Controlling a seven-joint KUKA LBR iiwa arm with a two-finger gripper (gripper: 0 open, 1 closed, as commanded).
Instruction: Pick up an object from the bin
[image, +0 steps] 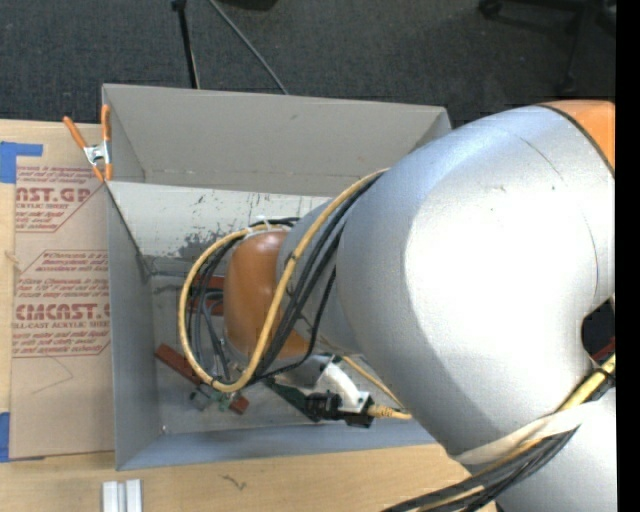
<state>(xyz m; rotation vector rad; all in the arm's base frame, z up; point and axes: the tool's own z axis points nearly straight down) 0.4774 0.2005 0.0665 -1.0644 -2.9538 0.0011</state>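
Where the grey metal bin (130, 300) narrows to its floor in the lower left of the frame, the gripper (210, 345) hangs low over a small scatter of loose things. Whether it is apart or together cannot be told, because looped cables cross in front of its dark parts.

Nearest to it, just to the left, lies a reddish-brown stick (172, 362). It is slim and straight, lies flat on the floor and slants down toward the right. Just below the gripper sit a small green piece (214, 401) and a short red-brown block (238, 404), close together near the bin's front wall. Further right, at the lower middle of the frame, a white piece (336, 378) with rounded edges and a plastic look lies beside a black piece (325, 406). The two are touching or nearly so, and their exact shapes are hard to make out.

The bin's walls are dull sheet metal sloping inward, and the back wall is scuffed with dark scratch marks (205, 235). At mid frame a glossy, rounded orange cover (255, 290) sits on the wrist. A cream-yellow cable (183, 310) loops round it in a wide bow, together with thinner black cables (318, 255). The arm's pale grey shell (470, 290), smooth and bulging, takes up the right half of the frame and hides the bin's right side.
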